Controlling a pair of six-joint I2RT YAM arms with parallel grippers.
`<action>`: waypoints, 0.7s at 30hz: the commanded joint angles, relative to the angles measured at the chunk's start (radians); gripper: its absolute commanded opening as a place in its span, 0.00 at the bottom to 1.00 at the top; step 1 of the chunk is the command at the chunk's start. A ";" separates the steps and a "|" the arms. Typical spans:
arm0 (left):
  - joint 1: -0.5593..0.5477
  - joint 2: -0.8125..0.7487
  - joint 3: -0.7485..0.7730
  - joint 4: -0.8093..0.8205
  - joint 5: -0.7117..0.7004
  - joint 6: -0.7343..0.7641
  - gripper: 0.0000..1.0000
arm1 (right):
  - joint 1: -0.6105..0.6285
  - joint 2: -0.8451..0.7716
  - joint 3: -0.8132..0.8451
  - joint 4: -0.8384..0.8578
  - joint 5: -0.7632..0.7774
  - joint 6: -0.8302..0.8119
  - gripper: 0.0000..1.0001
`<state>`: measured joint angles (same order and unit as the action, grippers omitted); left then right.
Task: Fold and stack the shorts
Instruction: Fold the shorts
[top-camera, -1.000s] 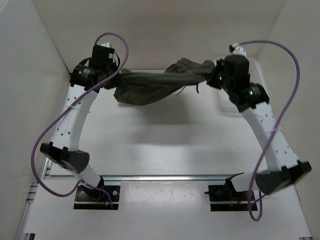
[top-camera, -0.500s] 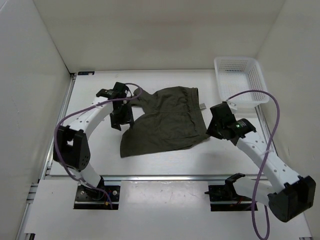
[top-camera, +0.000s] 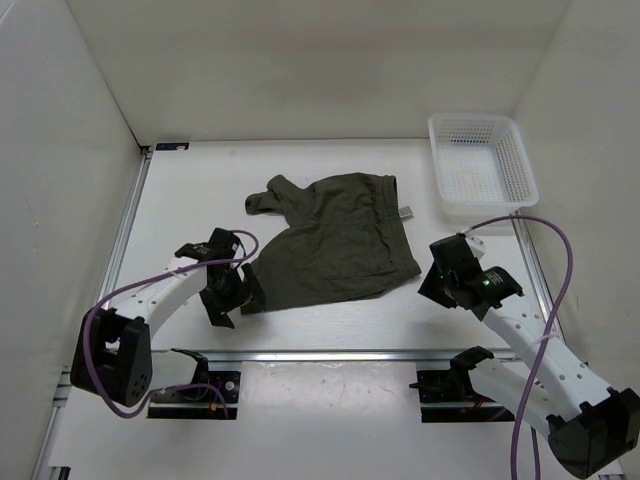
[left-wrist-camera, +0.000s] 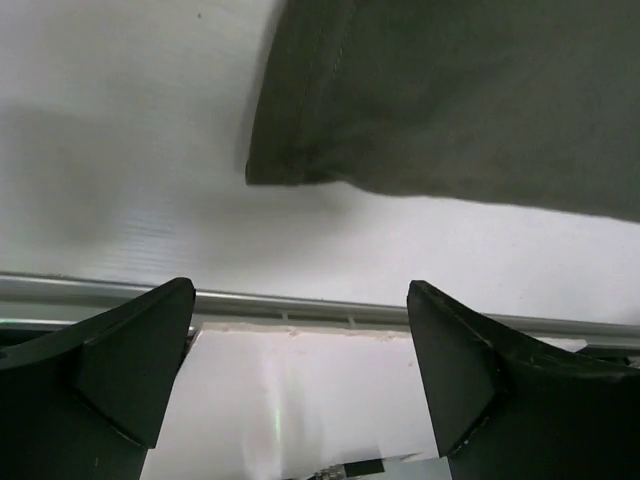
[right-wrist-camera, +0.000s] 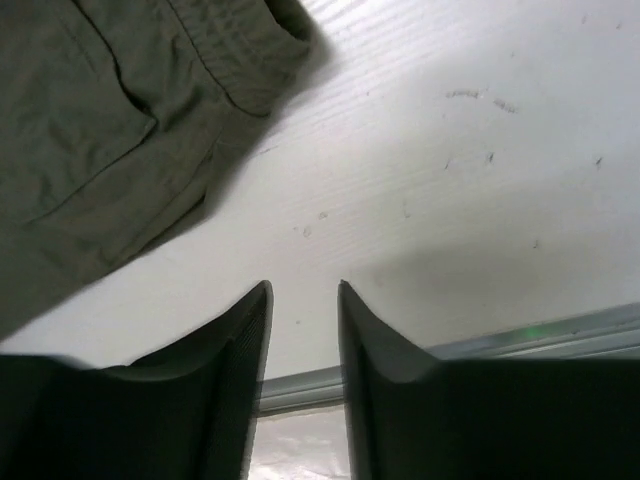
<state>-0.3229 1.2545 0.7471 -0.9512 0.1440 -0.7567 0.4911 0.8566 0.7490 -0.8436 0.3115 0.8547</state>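
The dark olive-green shorts (top-camera: 335, 240) lie spread out on the white table, waistband toward the right, one leg end curled up at the far left (top-camera: 268, 197). My left gripper (top-camera: 232, 298) sits at their near-left corner, wide open and empty. In the left wrist view the shorts' hem (left-wrist-camera: 450, 90) lies beyond the left gripper (left-wrist-camera: 300, 290), apart from it. My right gripper (top-camera: 440, 280) is just right of the near-right corner, jaws partly open with nothing between them. The right wrist view shows the shorts (right-wrist-camera: 110, 120) up and left of the right gripper (right-wrist-camera: 304, 287).
A white mesh basket (top-camera: 478, 118) stands at the far right corner of the table. White walls close in the left, back and right sides. A metal rail (top-camera: 330, 353) runs along the near table edge, close to both grippers.
The shorts, stretched in the air between both shut grippers a second ago, now lie on the table. Both grippers have let go and opened, and both arms have drawn back toward the near edge.
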 joint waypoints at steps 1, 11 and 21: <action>0.002 0.014 0.000 0.132 0.040 -0.084 0.99 | 0.001 -0.002 -0.011 0.058 -0.071 0.023 0.40; -0.007 0.311 0.121 0.203 -0.057 -0.004 0.57 | -0.035 0.202 0.007 0.204 -0.179 -0.039 0.86; -0.007 0.356 0.202 0.203 -0.044 0.019 0.10 | -0.154 0.445 0.045 0.365 -0.282 -0.080 0.73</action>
<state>-0.3248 1.6386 0.9192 -0.7708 0.1150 -0.7490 0.3599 1.2514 0.7464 -0.5617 0.0772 0.8062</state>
